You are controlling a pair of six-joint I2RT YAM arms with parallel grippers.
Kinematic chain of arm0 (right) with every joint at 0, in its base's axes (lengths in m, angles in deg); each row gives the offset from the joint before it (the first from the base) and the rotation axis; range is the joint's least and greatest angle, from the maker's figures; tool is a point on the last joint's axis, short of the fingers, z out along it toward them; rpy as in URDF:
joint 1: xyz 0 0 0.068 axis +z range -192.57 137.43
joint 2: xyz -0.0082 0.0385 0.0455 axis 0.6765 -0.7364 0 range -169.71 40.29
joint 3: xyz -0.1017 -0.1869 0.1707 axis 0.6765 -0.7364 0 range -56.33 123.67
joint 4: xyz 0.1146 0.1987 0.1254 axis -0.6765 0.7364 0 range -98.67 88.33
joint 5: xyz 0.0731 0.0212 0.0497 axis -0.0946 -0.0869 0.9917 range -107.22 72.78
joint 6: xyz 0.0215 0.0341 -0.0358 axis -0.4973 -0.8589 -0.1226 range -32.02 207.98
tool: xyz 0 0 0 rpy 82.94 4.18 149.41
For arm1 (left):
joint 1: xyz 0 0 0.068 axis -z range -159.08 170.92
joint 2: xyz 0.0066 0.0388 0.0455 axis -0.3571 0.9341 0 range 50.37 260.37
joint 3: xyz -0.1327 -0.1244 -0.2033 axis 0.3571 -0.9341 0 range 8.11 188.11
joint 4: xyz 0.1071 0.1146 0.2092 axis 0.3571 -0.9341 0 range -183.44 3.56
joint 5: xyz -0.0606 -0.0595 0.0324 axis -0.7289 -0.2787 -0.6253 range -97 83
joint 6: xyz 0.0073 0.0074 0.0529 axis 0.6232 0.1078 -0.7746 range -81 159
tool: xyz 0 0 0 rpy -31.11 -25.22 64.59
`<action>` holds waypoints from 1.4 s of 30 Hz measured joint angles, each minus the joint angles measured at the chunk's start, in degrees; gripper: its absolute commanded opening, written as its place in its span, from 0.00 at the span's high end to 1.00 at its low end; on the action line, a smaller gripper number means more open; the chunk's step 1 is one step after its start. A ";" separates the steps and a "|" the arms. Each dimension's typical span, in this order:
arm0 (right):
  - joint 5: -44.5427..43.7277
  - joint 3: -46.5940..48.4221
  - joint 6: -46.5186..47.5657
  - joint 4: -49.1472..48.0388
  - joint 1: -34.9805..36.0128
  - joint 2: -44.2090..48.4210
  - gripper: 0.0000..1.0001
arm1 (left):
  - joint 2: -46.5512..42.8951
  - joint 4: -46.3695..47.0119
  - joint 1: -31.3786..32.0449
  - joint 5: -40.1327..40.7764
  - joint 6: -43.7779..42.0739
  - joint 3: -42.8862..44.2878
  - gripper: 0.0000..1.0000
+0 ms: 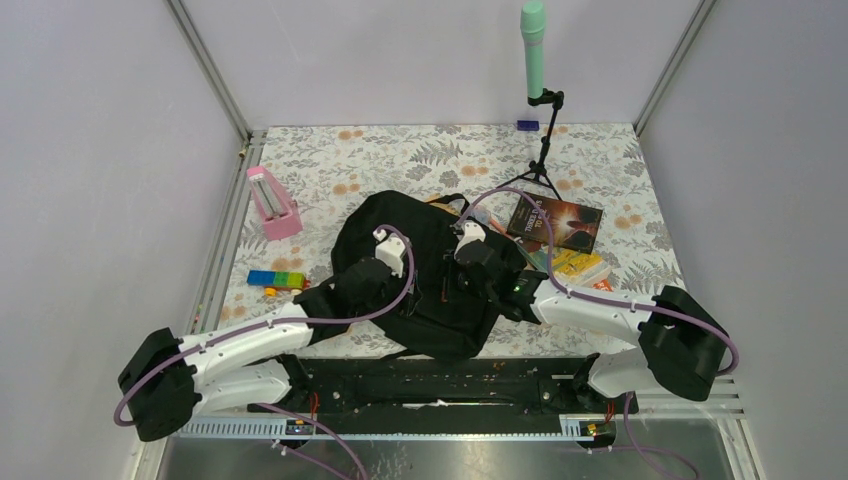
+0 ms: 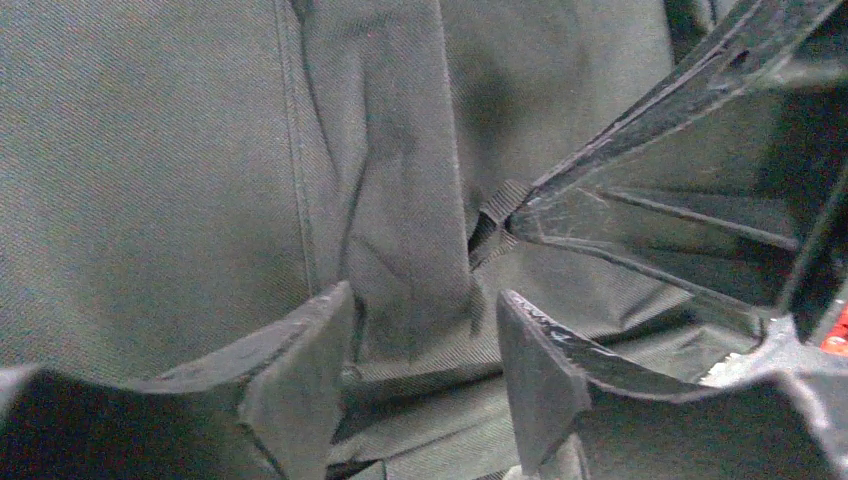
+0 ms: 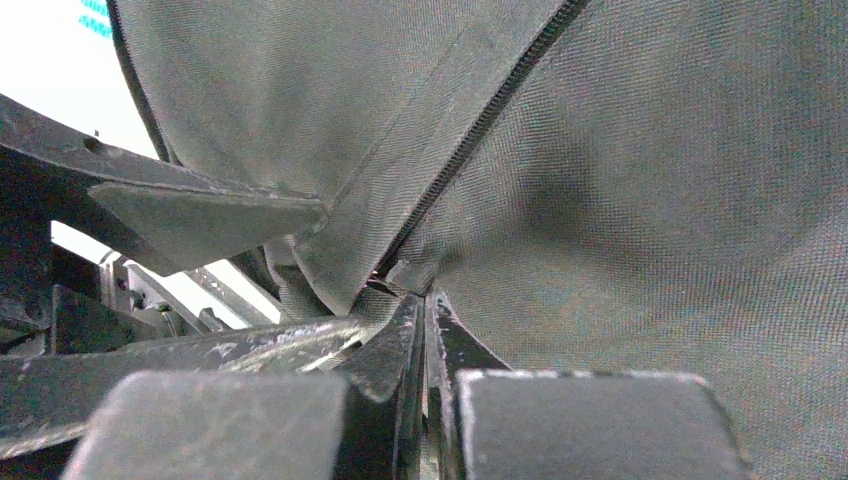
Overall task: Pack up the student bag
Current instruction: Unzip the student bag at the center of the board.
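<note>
Student bag: one black student bag [image 1: 432, 328] lies flat in the middle of the table [image 1: 380, 160], towards the near edge, with both arms reaching over it.
Arms: two, the left arm [image 1: 250, 345] coming in from the near left and the right arm [image 1: 600, 315] from the near right.
Left gripper: one. The left gripper [image 2: 425, 325] is down on the left part of the bag. Its two fingers [image 2: 300, 375] stand apart on either side of a raised fold of black fabric, with a small gap visible beside the fold.
Right gripper: one. The right gripper [image 3: 425, 305] has its jaws pressed together and clamped on the bag's fabric right beside a zip line [image 3: 470, 140], on the bag's right part.
Books: two can be counted just right of the bag. A dark book [image 1: 557, 222] lies farther back and a yellow book [image 1: 578, 265] nearer, overlapping each other.
Pink holder: one pink holder [image 1: 272, 205] sits left of the bag, apart from it.
Coloured blocks: one row of coloured blocks [image 1: 277, 279] lies near left of the bag.
Tripod: one small tripod [image 1: 540, 165] at the far right carries one mint-green wand [image 1: 533, 45] held upright.
Purple block: one purple block [image 1: 527, 125] sits at the far edge, behind the tripod.
</note>
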 measured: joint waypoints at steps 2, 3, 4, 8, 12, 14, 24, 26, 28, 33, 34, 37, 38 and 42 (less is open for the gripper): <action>0.00 -0.04 -0.07 -0.02 0.00 0.11 1.00 | 0.59 0.35 0.13 0.52 -0.20 0.00 0.47; 0.02 -0.09 -0.11 -0.04 0.00 0.15 1.00 | 0.87 0.35 0.24 0.68 -0.46 0.00 0.48; 0.02 -0.09 -0.15 -0.04 0.00 0.17 1.00 | 1.11 0.35 0.35 0.81 -0.74 0.00 0.49; 0.02 -0.09 -0.17 -0.04 0.00 0.20 1.00 | 1.36 0.33 0.76 1.07 -1.31 0.09 0.56; 0.00 -0.52 -0.17 -0.74 0.00 0.28 1.00 | 1.81 0.31 1.18 1.51 -1.57 0.61 0.69; 0.00 -1.03 -0.17 -1.49 0.00 0.59 1.00 | 1.90 0.33 1.44 1.73 -1.81 0.63 0.77; -0.52 -2.75 0.44 -4.74 0.02 2.49 1.00 | 1.75 0.55 2.38 1.81 -2.69 0.76 1.00; -1.88 -2.75 1.31 -4.68 0.55 2.54 1.00 | 1.49 0.57 2.45 1.81 -2.62 0.76 1.00; -3.43 -2.73 2.27 -4.63 1.20 2.84 1.00 | 1.14 0.57 2.56 1.86 -2.47 0.76 1.00; -6.14 -2.43 4.42 -4.63 1.95 3.65 1.00 | 0.74 0.94 2.89 2.34 -1.84 0.76 1.00; -6.71 -2.36 4.85 -4.63 1.95 3.63 1.00 | 0.74 0.87 2.93 2.47 -1.75 0.76 1.00; -8.02 -1.97 6.01 -4.48 1.95 3.63 1.00 | 0.76 0.55 2.99 2.73 -1.42 0.76 1.00; -8.17 -1.62 6.49 -4.20 1.95 3.63 1.00 | 0.74 0.50 3.04 2.84 -1.33 0.76 1.00; -9.18 -0.46 8.15 -3.80 1.97 3.65 1.00 | 0.74 0.31 3.28 3.45 -0.94 0.96 1.00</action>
